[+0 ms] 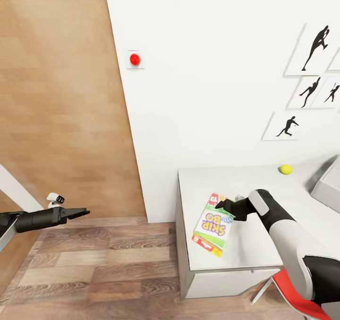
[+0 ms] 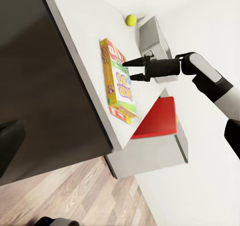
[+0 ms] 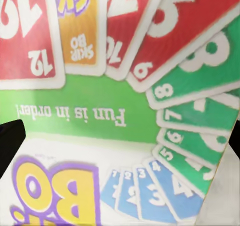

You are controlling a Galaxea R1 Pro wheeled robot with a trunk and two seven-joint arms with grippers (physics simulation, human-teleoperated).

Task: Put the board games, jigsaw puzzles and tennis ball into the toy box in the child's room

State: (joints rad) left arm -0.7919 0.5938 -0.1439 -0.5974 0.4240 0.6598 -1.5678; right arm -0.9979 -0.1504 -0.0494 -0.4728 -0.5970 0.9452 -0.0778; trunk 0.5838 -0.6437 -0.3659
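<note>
Right end effector (image 2: 131, 70), fingers parted, hovers over the Skip-Bo box (image 1: 213, 223) (seemingly not touching); straddle its edge squarely before closing.

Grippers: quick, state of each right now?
Left gripper: jaws look open, holding nothing.
Right gripper: jaws open over the Skip-Bo box, not gripping it.

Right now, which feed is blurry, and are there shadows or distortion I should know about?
Right wrist view: Skip-Bo box very close, its print soft. Head view: sharp, wall lines slanted by wide-angle distortion, toy box casting a soft shadow. Left wrist view: right gripper sharp.
</note>
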